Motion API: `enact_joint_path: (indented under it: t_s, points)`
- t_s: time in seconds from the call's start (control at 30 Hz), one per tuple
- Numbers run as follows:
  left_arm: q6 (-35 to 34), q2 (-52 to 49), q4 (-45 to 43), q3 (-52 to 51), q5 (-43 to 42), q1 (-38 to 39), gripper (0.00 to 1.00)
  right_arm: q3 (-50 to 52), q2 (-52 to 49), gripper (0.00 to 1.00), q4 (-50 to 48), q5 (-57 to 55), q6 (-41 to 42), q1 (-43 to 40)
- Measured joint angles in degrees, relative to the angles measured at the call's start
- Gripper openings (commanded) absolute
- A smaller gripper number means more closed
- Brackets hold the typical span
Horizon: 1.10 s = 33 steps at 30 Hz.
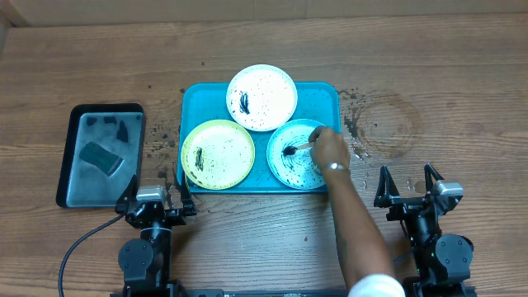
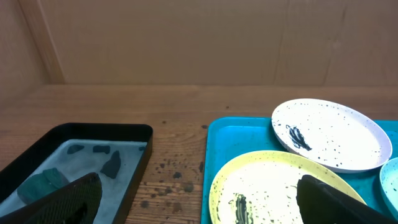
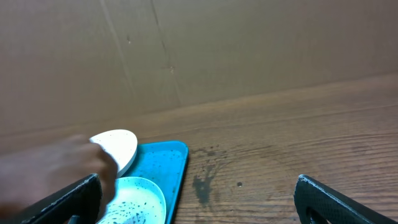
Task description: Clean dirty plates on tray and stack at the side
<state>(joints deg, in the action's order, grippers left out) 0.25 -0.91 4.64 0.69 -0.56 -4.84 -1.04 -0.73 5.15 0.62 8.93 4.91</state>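
The turquoise tray [image 1: 191, 101] holds three speckled plates: white [image 1: 261, 97] at the back, yellow-green [image 1: 218, 154] front left, light blue [image 1: 289, 165] front right. A person's hand [image 1: 330, 151] reaches over the light blue plate and holds a small tool on a black smear. My left gripper [image 1: 157, 200] is open and empty at the table's near edge, left of the tray's front corner. My right gripper [image 1: 408, 190] is open and empty, right of the tray. The left wrist view shows the yellow-green plate [image 2: 273, 186] and white plate [image 2: 336, 134]; the right wrist view shows the light blue plate [image 3: 140, 196].
A black-rimmed grey tray [image 1: 70, 157] with dark sponge pieces [image 1: 101, 157] lies at the left. The person's forearm [image 1: 359, 231] crosses the table between the arms. Dark specks and wet stains mark the wood right of the tray [image 1: 363, 132].
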Motion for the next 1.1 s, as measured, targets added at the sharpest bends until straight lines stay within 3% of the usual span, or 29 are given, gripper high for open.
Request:
enact_joint_path:
  t_s: [1.1]
  points:
    - [0.00, 0.00, 0.00, -0.02, 0.00, 0.00, 1.00, 0.00, 0.00, 1.00, 0.00, -0.02, 0.00, 0.00]
